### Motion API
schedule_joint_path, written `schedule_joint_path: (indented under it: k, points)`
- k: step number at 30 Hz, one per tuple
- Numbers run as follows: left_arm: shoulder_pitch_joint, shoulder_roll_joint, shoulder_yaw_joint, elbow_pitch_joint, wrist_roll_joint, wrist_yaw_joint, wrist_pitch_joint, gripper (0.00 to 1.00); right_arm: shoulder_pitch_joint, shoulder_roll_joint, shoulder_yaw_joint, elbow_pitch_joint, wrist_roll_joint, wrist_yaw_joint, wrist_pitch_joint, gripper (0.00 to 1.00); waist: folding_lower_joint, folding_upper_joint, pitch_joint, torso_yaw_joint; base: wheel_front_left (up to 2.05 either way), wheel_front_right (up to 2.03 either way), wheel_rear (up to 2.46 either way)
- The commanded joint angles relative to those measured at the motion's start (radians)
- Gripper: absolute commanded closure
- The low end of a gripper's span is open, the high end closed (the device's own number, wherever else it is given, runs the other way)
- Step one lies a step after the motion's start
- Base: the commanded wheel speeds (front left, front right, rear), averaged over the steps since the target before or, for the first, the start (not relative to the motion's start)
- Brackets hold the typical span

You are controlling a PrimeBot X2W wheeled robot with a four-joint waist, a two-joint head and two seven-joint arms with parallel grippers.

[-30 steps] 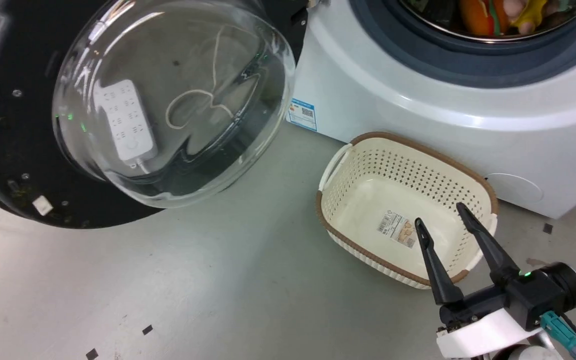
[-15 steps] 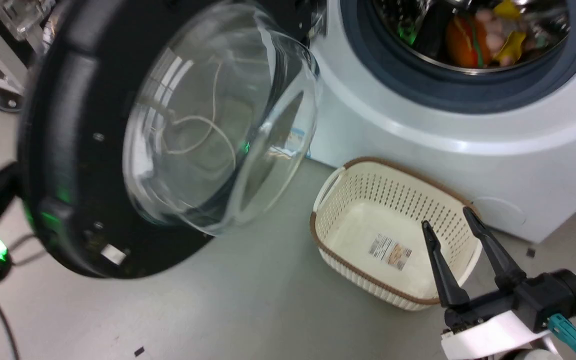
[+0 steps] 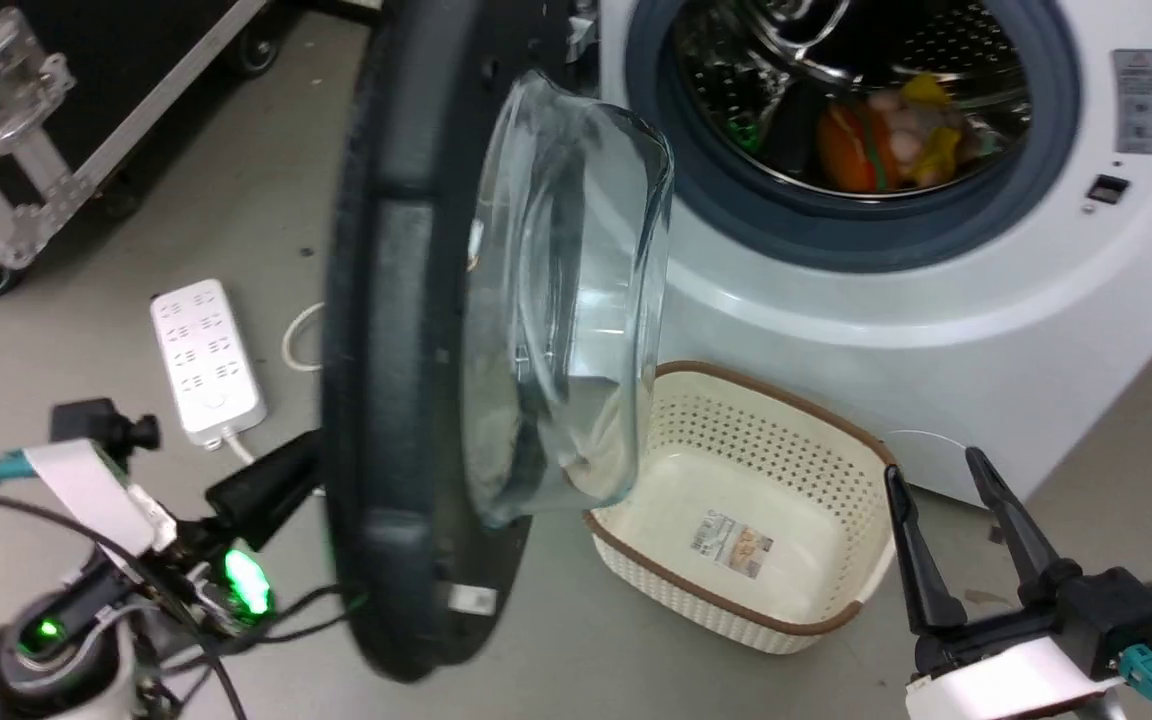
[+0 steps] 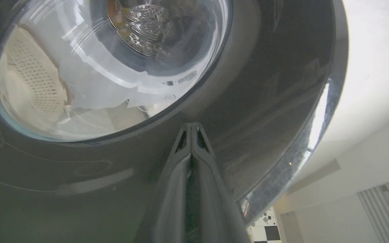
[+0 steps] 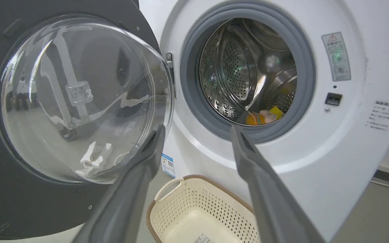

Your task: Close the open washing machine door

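**Washing machine door [image 3: 406, 350] half-swung, left end effector [image 4: 191, 125] clenched against it**

The door stands out from the washing machine [image 3: 836, 300], edge-on in the head view; a second ago it faced the camera, wide open. The left wrist view shows the closed fingertips on the door's dark outer rim. The right end effector [image 3: 934, 462] is spread, empty, beside the basket [image 3: 796, 430].

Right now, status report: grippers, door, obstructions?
Left gripper shut, tips at outer face of round black-rimmed glass door. Right gripper open. Door half open. Cream perforated basket below its swing.
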State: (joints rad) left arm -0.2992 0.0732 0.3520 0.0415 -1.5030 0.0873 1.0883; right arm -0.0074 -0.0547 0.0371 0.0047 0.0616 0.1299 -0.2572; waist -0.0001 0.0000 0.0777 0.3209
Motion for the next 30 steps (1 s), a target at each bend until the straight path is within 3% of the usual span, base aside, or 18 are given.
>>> schedule_joint_path:
  k: [1, 4, 9, 19, 30]
  points:
    - [0.025, -0.015, -0.019, -0.026, -0.04, 0.015, -0.029, 1.0, 0.014, 0.004, -0.009, 0.013, 0.002, 0.001, -0.005, 0.0, 0.0001, 0.0, -0.008, -0.026, 0.0, 0.0, 0.0]
    - [0.065, -0.022, -0.099, -0.071, -0.159, 0.04, -0.096, 1.0, 0.008, 0.004, -0.041, 0.02, 0.003, 0.001, -0.005, 0.0, 0.0001, 0.0, -0.007, -0.062, 0.0, 0.0, 0.0]
    - [0.117, -0.023, -0.28, -0.129, -0.296, 0.033, -0.304, 1.0, -0.014, 0.004, -0.066, 0.024, -0.011, 0.001, -0.005, 0.0, 0.0001, 0.0, 0.022, -0.141, 0.0, 0.0, 0.0]
    - [0.044, -0.023, -0.528, -0.05, -0.383, -0.062, -0.6, 1.0, -0.062, 0.004, -0.09, 0.014, -0.026, 0.001, -0.005, 0.0, 0.0001, 0.0, 0.119, -0.34, 0.0, 0.0, 0.0]
    - [-0.234, -0.023, -0.652, 0.185, -0.505, -0.163, -0.926, 1.0, -0.091, 0.004, -0.067, 0.009, 0.027, 0.001, -0.005, 0.0, 0.0001, 0.0, 0.209, -0.559, 0.0, 0.0, 0.0]
